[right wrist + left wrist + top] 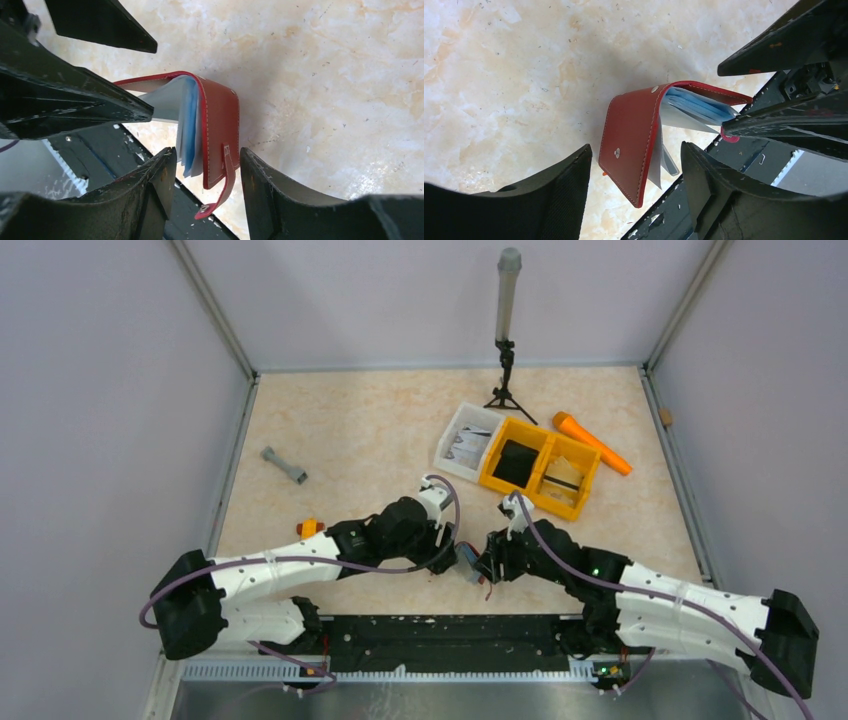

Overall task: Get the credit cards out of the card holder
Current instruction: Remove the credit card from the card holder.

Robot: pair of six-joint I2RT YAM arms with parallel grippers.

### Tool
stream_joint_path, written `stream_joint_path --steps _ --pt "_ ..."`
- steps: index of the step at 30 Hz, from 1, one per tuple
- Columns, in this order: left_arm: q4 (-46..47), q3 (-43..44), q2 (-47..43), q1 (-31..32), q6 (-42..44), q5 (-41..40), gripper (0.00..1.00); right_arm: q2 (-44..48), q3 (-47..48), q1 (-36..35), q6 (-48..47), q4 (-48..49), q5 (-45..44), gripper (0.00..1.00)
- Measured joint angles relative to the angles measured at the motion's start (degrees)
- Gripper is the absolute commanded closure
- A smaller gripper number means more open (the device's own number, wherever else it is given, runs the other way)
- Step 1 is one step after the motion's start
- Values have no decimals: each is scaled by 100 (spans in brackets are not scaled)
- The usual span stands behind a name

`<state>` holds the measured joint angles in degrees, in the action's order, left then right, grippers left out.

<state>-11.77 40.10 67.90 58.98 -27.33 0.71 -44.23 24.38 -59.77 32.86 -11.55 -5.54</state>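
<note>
— Desk (pixel 350 430) first: what sits on it?
— Pale marbled top. Toward the far right there is a yellow-orange bin (pixel 540 465), with a white tray (pixel 465 445) just beside it on the left and an orange tool (pixel 592 443) near it on the right.
— And the arms?
— Both reach inward and meet close to the near edge. The left hand (pixel 636 147) and the right hand (pixel 207 150) face each other with the card holder (pixel 629 135) between them, partly open like a tent.
— Gripping it?
— The left hand's fingers (pixel 559 195) stand apart on either side of one flap, and a sliver of desk shows beside the leather. The right hand's fingers (pixel 270 195) stand part open around the other flap, not closed on it.
— The credit cards (pixel 694 107)?
— Inside the fold, with pale and bluish edges fanning out between the flaps.
— Anything smaller?
— The snap tab (pixel 222 180) hangs loose from the flap between the right hand's fingers.
</note>
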Motion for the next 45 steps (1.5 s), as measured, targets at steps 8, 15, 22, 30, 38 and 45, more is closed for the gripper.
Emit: stream_joint_path --steps 8,15,22,30,38,45 --pt "-2 -2 0 0 0 79 34 -363 0 -13 -55 -4 -136 54" --pt "15 0 48 0 2 260 22 -658 2 -107 -76 55 -240 55" --pt "105 -2 109 0 -20 549 17 -1169 162 -208 -70 302 -205 59" --pt "199 -7 118 0 -46 710 26 -1491 201 -234 188 1014 -48 59" --pt "197 -13 166 0 -118 693 46 -1665 201 -236 313 1231 -39 83" --pt "44 -13 219 0 -116 518 36 -1639 199 -238 341 1222 -48 90"
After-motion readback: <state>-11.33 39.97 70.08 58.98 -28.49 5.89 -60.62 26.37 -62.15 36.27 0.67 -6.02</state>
